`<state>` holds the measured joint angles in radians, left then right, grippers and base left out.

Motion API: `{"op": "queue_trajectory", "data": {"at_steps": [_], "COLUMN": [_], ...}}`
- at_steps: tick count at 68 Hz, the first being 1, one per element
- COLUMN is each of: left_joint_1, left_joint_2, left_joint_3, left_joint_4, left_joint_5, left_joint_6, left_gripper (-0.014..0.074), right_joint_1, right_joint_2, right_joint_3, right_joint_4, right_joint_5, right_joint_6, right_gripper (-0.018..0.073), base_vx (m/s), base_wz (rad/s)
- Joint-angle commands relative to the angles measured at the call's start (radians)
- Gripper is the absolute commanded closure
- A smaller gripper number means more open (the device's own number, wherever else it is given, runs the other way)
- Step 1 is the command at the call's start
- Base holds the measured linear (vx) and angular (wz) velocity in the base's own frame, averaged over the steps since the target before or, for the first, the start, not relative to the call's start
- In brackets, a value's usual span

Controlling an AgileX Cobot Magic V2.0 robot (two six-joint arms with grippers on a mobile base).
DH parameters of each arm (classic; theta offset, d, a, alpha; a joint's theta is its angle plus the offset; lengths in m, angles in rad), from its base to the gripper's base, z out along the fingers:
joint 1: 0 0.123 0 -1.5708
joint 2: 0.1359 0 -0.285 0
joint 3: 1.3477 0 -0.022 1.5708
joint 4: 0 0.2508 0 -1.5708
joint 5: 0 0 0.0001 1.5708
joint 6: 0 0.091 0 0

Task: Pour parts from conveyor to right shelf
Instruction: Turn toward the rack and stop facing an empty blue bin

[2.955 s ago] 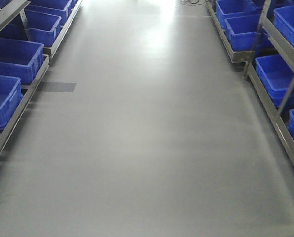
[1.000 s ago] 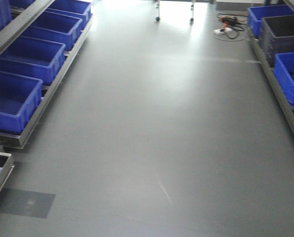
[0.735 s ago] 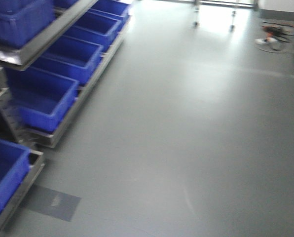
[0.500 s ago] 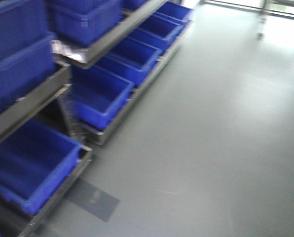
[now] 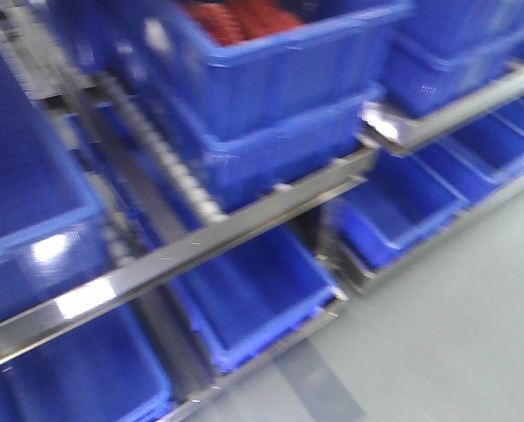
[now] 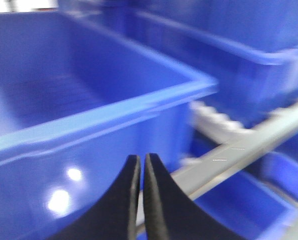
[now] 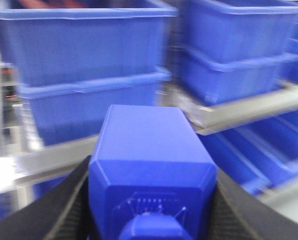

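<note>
Moved: view has swung round onto the shelf and its blue bins
Progress: part is picked and carried here; tipping it into a bin looks still to do
Look: bright blue, faceted, blurred
Right gripper: clamped on the part's sides
Left gripper: fingers pressed together, empty

Whole view motion-blurred. Steel shelf runs diagonally across frame, two tiers visible. Upper tier: stacked blue bins, topmost holding red items. Pale roller lane just left of stack. Lower tier: open blue bins bordering grey floor. Darker patch on floor beside shelf base.
</note>
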<state>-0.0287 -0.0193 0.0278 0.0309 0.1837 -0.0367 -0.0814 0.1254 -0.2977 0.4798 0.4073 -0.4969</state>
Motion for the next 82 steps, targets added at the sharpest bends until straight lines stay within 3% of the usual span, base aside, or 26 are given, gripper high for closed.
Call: {"op": "queue_trajectory", "data": {"at_steps": [1,40,82], "left_joint_1": [-0.005,-0.005,-0.005], "left_joint_2": [-0.005,-0.005,-0.005], "left_joint_3": [-0.019,-0.019,-0.019], "left_joint_4": [-0.001,-0.001,-0.001], "left_joint_5": [-0.072,-0.072,-0.072], "left_joint_6": [-0.007,-0.007,-0.007], "left_gripper": [0.0603,0.0603,0.0603], "right_joint_1": [-0.002,-0.002,-0.002], "right_joint_2": [0.012,0.012,0.012], "right_joint_3": [-0.026,-0.026,-0.026], "right_joint_4": [0.012,0.012,0.012], "right_joint_5": [-0.072,-0.072,-0.072], "right_joint_6": [-0.009,-0.009,-0.009], "right_gripper": [0.0564,0.0564,0.0564], "base_vx": [0.16,0.12,0.13], "base_wz": [0.81,0.77,0.14]}}
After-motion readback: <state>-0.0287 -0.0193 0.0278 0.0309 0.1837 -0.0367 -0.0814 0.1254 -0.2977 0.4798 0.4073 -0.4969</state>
